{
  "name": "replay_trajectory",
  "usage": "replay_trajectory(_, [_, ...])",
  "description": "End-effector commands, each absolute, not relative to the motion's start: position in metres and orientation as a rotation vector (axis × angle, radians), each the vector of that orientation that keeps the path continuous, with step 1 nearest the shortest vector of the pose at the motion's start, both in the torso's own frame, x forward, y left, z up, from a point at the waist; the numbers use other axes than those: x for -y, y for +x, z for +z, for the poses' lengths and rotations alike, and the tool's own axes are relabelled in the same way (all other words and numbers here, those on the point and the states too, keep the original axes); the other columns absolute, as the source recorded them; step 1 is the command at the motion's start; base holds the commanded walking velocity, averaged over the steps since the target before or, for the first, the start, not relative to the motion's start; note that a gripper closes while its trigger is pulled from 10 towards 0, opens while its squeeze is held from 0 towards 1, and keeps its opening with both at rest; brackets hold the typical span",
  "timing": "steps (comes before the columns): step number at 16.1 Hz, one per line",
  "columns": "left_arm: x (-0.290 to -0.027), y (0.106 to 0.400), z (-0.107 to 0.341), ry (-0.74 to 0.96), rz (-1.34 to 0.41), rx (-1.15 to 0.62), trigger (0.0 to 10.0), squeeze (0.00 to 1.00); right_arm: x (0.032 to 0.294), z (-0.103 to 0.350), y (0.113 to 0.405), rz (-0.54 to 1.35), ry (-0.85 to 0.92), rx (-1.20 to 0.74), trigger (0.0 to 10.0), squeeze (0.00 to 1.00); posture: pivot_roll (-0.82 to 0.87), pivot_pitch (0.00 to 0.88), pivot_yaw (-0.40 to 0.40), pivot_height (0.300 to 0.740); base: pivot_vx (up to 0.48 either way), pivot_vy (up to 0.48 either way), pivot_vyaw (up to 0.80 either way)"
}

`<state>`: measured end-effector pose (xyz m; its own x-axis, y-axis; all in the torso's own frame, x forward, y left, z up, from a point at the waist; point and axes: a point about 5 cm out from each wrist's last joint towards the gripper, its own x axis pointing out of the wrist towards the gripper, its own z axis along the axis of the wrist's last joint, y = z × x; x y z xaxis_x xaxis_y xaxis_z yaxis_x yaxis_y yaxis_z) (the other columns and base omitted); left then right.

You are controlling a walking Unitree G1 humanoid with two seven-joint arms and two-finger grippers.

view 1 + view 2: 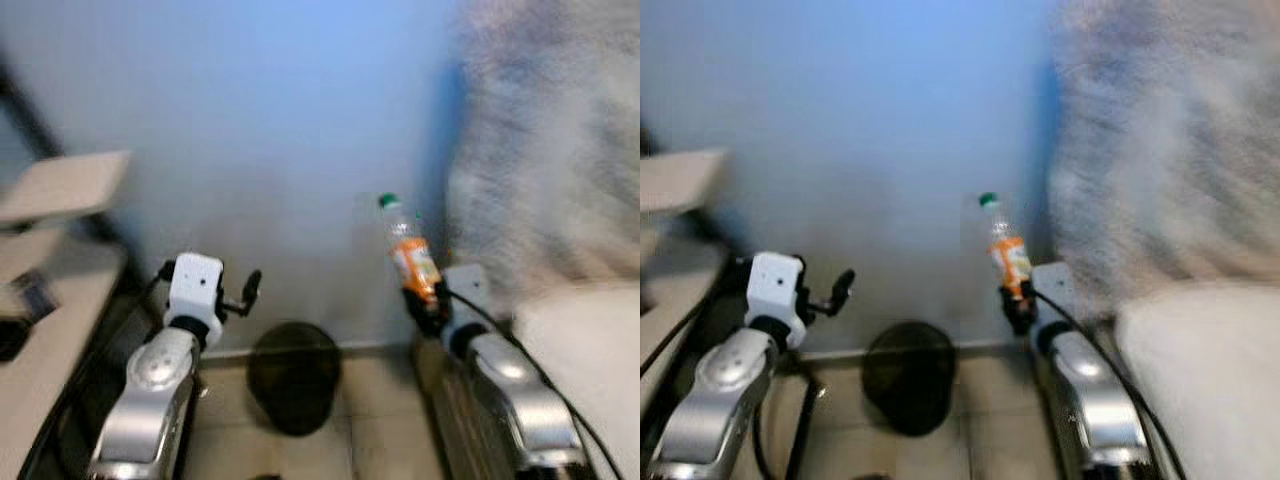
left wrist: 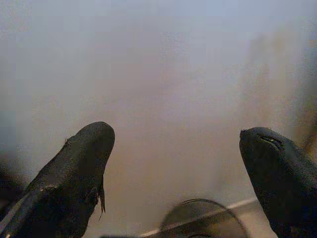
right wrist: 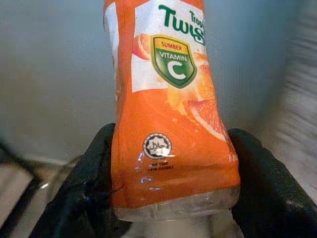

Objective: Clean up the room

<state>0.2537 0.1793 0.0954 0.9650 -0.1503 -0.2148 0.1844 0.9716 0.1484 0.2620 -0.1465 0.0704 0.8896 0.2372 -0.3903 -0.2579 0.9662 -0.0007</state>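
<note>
Here, the humanoid is facing a pale blue wall with a round black wastebasket [image 1: 293, 377] sitting on the tiled floor [image 1: 380, 420] just below, between its two raised arms. The right gripper [image 1: 425, 300] is clamping the lower end of an orange-juice bottle [image 1: 408, 247], its two black fingers [image 3: 84, 183] pressing either side of the orange label near the base. The bottle is standing nearly upright, green cap [image 1: 388, 201] topmost and leaning slightly toward the robot's left. It is hanging in the air close to the wall, a little to the right of the wastebasket and well above it. Holding it by the base is probably keeping the bottle clear of the arm, ready to be tipped or dropped into the bin.

The left gripper [image 1: 240, 296] is holding nothing, its jaws standing wide apart and pointing toward the wall above the wastebasket, apparently kept out of the way. A light wooden desk [image 1: 45, 330] is standing at the robot's left. A grey, furry-looking cover [image 1: 550, 160] is rising over a white cushion [image 1: 590, 340] at its right. The head views are blurred, suggesting the robot is moving. Judging by this layout, the bottle is not yet over the bin's mouth.
</note>
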Motion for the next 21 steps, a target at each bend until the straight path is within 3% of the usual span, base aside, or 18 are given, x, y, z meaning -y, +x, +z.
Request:
replay_trajectory(1, [-0.181, 0.254, 0.098, 0.171, -0.168, -0.196, 10.0, 0.00, 0.143, 0.074, 0.264, 0.298, -0.087, -0.385, 10.0, 0.00, 0.05, 0.000, 0.053, 0.740, 0.307, 0.000, 0.80])
replay_trajectory(9, [-0.175, 0.250, 0.098, 0.204, -0.212, -0.201, 10.0, 0.00, 0.138, 0.063, 0.264, 0.488, -0.237, -0.436, 10.0, 0.00, 0.07, 0.000, 0.047, 0.740, 0.279, 0.000, 0.00])
replay_trajectory(12, [-0.177, 0.249, 0.097, 0.213, -0.222, -0.211, 10.0, 0.00, 0.135, 0.058, 0.269, 0.533, -0.271, -0.445, 10.0, 0.00, 0.07, 0.000, 0.051, 0.740, 0.000, 0.000, 0.00])
replay_trajectory(16, [-0.166, 0.243, 0.089, 0.287, -0.455, -0.279, 10.0, 0.00, 0.130, 0.049, 0.284, 0.550, -0.323, -0.454, 10.0, 0.00, 0.08, 0.000, 0.049, 0.740, 0.000, 0.000, 0.00])
replay_trajectory(19, [-0.168, 0.242, 0.081, 0.501, -0.638, -0.391, 10.0, 0.00, 0.128, 0.028, 0.296, 0.519, -0.402, -0.534, 10.0, 0.00, 0.10, 0.000, 0.032, 0.740, 0.000, 0.000, 0.00])
replay_trajectory(21, [-0.169, 0.241, 0.081, 0.516, -0.715, -0.421, 10.0, 0.00, 0.128, 0.016, 0.299, 0.486, -0.467, -0.572, 10.0, 0.00, 0.10, 0.000, 0.029, 0.740, 0.000, 0.000, 0.00])
